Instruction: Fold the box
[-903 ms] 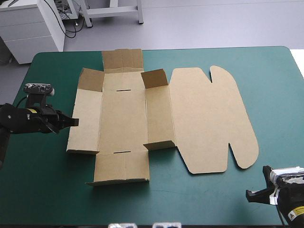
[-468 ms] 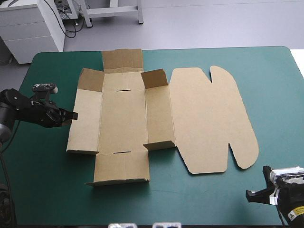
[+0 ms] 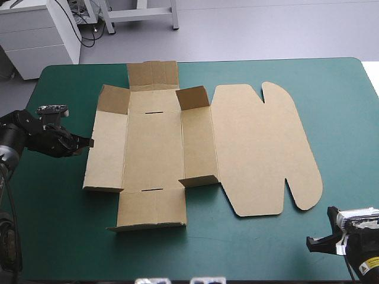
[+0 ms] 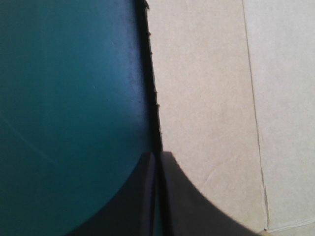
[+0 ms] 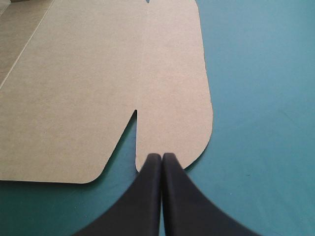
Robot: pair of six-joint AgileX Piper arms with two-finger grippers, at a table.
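Observation:
The brown box (image 3: pixel 154 148) lies open as a cut sheet in the middle of the table. Its small corner flaps (image 3: pixel 192 96) are partly raised and its rounded lid (image 3: pixel 260 148) lies flat to the right. My left gripper (image 3: pixel 89 142) is shut, and its tip sits right at the left panel's outer edge. In the left wrist view the left gripper (image 4: pixel 157 156) meets the box (image 4: pixel 206 98) at that edge. My right gripper (image 3: pixel 312 241) is shut near the table's front right corner. In the right wrist view the right gripper (image 5: pixel 161 157) points at the near tab of the lid (image 5: pixel 98 73).
Teal-green cover (image 3: pixel 343 118) spreads wide to the right of the lid and along the near edge (image 3: pixel 237 260). The table's left edge lies close behind my left arm.
My left gripper has shifted slightly toward the far edge and drawn back left. Its tip, earlier over the box's left edge, is now just at it. The box and right arm have not moved.

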